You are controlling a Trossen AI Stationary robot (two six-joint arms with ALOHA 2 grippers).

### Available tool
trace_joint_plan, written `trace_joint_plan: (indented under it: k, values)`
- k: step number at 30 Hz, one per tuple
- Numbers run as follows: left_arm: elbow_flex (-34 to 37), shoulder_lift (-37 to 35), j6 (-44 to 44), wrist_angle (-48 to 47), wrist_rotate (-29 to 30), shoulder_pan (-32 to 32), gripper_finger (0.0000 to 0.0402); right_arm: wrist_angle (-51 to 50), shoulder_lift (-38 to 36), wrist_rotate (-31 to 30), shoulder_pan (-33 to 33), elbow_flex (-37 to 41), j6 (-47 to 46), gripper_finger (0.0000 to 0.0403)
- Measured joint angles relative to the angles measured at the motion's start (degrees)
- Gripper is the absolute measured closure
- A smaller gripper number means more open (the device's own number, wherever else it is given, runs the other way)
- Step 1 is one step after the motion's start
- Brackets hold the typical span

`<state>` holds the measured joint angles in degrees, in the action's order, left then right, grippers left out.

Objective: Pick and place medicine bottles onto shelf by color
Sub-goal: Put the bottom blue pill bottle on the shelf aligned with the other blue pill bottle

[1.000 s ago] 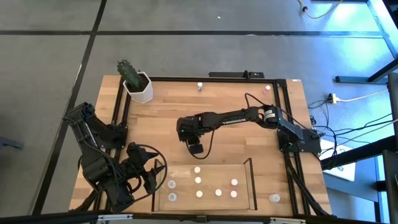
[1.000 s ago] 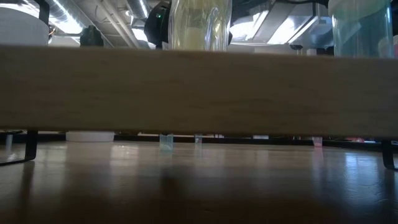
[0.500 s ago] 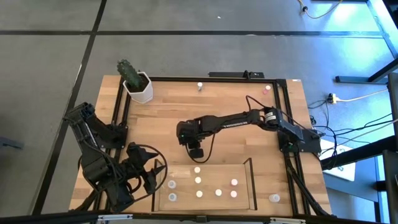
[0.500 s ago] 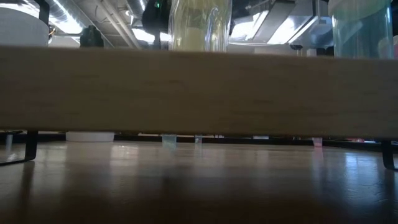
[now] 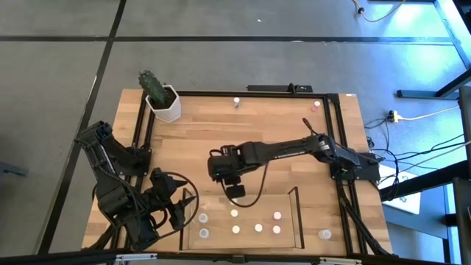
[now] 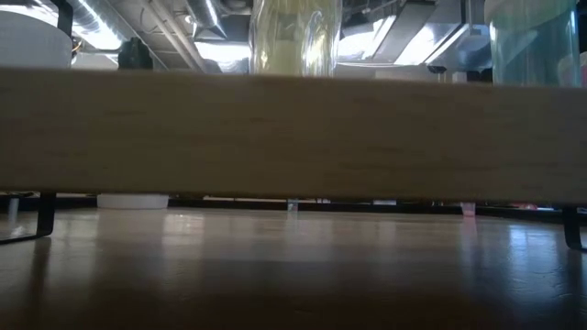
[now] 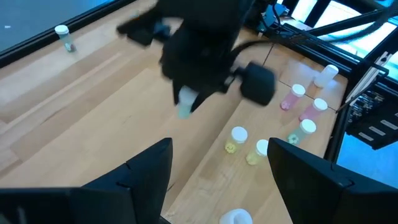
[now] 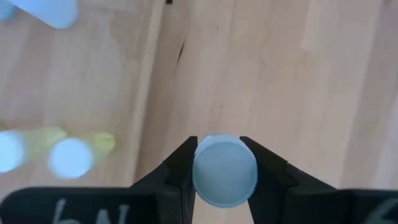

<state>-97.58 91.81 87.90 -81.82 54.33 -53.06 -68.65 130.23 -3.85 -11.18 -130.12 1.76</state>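
- Over the far edge of the shelf (image 5: 296,219), the right hand (image 5: 235,191) hangs above the wood, its arm stretched across the tabletop (image 5: 191,140) from the right side.
- In the right wrist view the two dark fingers (image 8: 176,171) are clamped on a pale-capped bottle (image 8: 224,169), cap facing the camera, wood floor below it.
- The left wrist view catches the same bottle (image 7: 185,102) hanging from the blurred dark hand (image 7: 199,56) above the tabletop.
- Inside the shelf, more medicine bottles stand on the light-wood floor: a white one (image 5: 234,213) just below the right hand, two more white caps (image 5: 236,229) and (image 5: 258,227) along the near row, and two pinkish ones (image 5: 277,216) and (image 5: 277,229) to their right.
- Two pale bottles (image 5: 203,218) and (image 5: 204,233) sit at the shelf's left end, close beside the left hand.
- Outside the shelf, one bottle (image 5: 324,235) stands at the near right corner of the tabletop, one (image 5: 237,101) at the far edge, and a pinkish one (image 5: 316,105) at the far right.
- The left hand (image 5: 179,208) waits at the near left corner, fingers (image 7: 149,165) spread wide and holding nothing.
- A white pot with a cactus (image 5: 161,96) stands at the far left corner.
- The low view is mostly blocked by a wooden board (image 6: 293,136); a pinkish bottle (image 6: 469,209) shows under it.
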Motion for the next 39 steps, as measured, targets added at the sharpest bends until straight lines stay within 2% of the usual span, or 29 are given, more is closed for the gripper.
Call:
trace_joint_plan:
  k: [3,7,16,22,30,39]
  values:
    - [0.0,0.0,0.0,0.0,0.0,0.0,0.0146,-5.0,-0.1,-1.9,-1.1,-5.1,-2.7,0.0292]
    - [0.0,0.0,-0.2,0.0,0.0,0.0,0.0146,-7.4,-4.7,-3.6,-2.3,-2.2,-7.0,0.0289]
    - [0.0,0.0,-1.5,0.0,0.0,0.0,0.0146,-16.4,-11.9,-9.0,-7.9,-1.9,-18.9,0.0289]
    - [0.0,0.0,-1.5,0.0,0.0,0.0,0.0146,-20.2,-13.2,-10.2,-13.7,-1.9,-26.9,0.0292]
    - [0.0,0.0,-1.5,0.0,0.0,0.0,0.0146,-16.9,-13.2,-12.9,-19.0,2.6,-33.3,0.0289]
    - [0.0,0.0,-1.5,0.0,0.0,0.0,0.0146,-2.7,-13.1,-6.9,-20.5,14.9,-34.5,0.0288]
